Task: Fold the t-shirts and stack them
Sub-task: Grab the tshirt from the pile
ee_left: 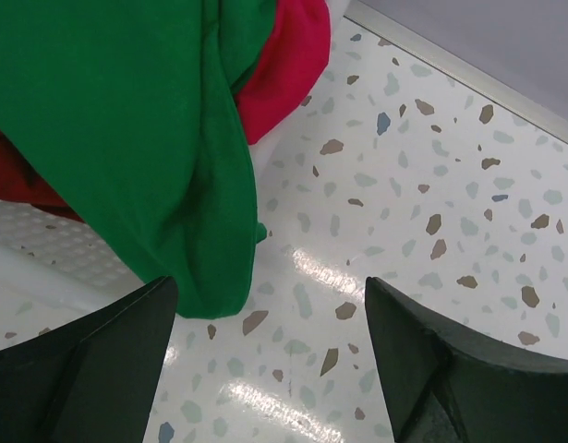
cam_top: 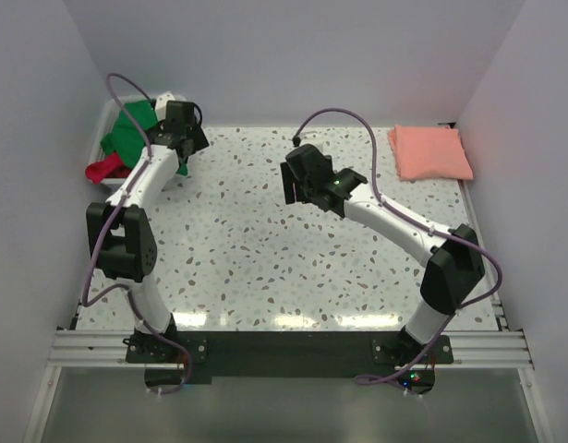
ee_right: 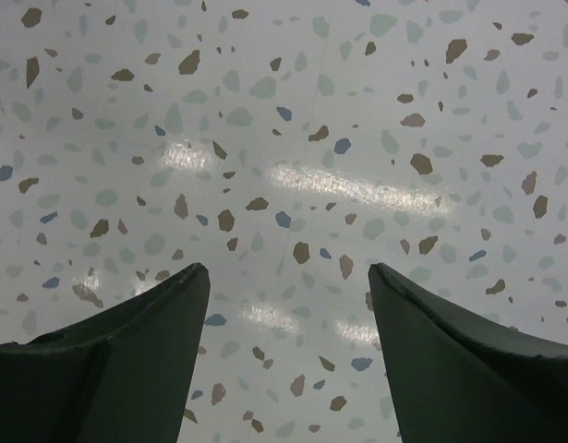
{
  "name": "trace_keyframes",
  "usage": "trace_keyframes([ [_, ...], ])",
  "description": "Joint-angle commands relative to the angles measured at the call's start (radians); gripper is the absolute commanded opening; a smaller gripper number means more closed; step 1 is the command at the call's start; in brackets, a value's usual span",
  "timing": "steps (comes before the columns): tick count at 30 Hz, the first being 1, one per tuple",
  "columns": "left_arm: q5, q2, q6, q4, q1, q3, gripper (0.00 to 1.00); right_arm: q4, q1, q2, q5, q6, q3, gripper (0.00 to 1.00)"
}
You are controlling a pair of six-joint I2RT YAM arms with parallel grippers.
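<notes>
A salmon-pink shirt (cam_top: 429, 152) lies folded flat at the upper right of the top view. At upper left, a crumpled green shirt (cam_top: 131, 129) drapes over bunched red shirts (cam_top: 103, 169), one end hanging down.

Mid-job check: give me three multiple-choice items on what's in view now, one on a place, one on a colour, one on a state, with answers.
1. Where does the folded salmon-pink shirt lie?
A) far right corner of the table
B) middle of the table
C) near edge

2. What colour is the shirt draped over the basket beside the left claw?
A) blue
B) green
C) white

3. How does the right claw stand?
A) shut on cloth
B) shut, empty
C) open over bare table

1 A: it lies alone by the far right wall.
2 B: the green shirt hangs over the basket's edge.
3 C: only speckled table shows between its fingers.
</notes>
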Motion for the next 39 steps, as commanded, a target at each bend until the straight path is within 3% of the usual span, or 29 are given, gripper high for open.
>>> trace_keyframes([
  [1,0.017,0.04,0.022,-0.01,0.021,0.085,0.86,-0.005,0.004,0.034,-0.009,0.001,0.053,0.74],
  [24,-0.058,0.169,0.085,-0.013,0.09,0.152,0.83,-0.048,-0.005,0.172,-0.041,-0.064,0.191,0.74],
  [33,-0.034,0.226,0.082,-0.006,0.105,0.163,0.61,-0.057,-0.013,0.192,-0.037,-0.054,0.198,0.74],
  [39,-0.034,0.223,0.079,-0.012,0.113,0.162,0.3,-0.066,-0.015,0.198,-0.041,-0.042,0.203,0.73],
])
